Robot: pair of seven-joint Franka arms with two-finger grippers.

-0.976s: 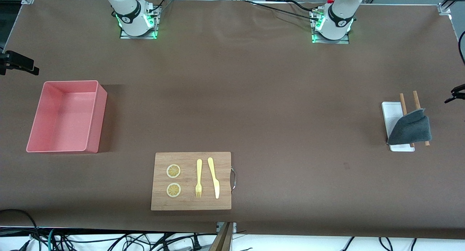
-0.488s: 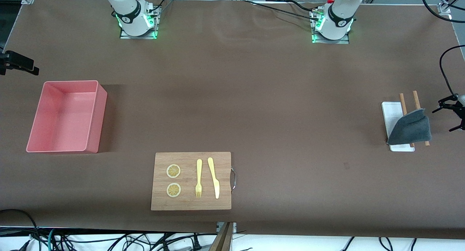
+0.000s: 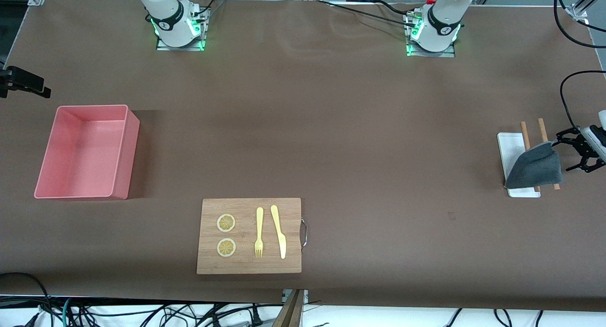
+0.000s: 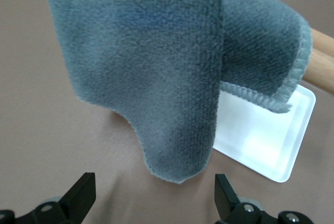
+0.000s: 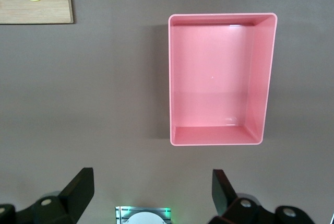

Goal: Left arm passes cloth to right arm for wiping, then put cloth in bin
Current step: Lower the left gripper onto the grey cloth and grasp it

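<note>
Since the earlier frames, the left gripper [image 3: 574, 153] has advanced in from the edge of the front view and now sits just beside the cloth [image 3: 535, 168], its black fingers [image 4: 78, 195] spread apart with nothing between them. The cloth, dark grey with a paler hem, is draped over two wooden rods [image 3: 524, 130] that rest across a small white tray [image 3: 509, 149] at the left arm's end of the table; in the left wrist view the cloth [image 4: 151, 72] hangs in a fold in front of the open gripper [image 4: 151, 198], with the tray [image 4: 266, 140] partly covered by it. The right gripper [image 5: 148, 195] is seen at the left edge of the front view and in the right wrist view, held high over the table beside the bin [image 5: 222, 78], its fingers spread and empty; the right arm waits. The pink bin [image 3: 85, 152] stands empty at the right arm's end of the table, well apart from the cloth. A wooden cutting board [image 3: 249, 235], nearer to the front camera than the cloth, carries two lemon slices [image 3: 226, 223], a yellow fork [image 3: 259, 232] and a yellow knife [image 3: 279, 231].
</note>
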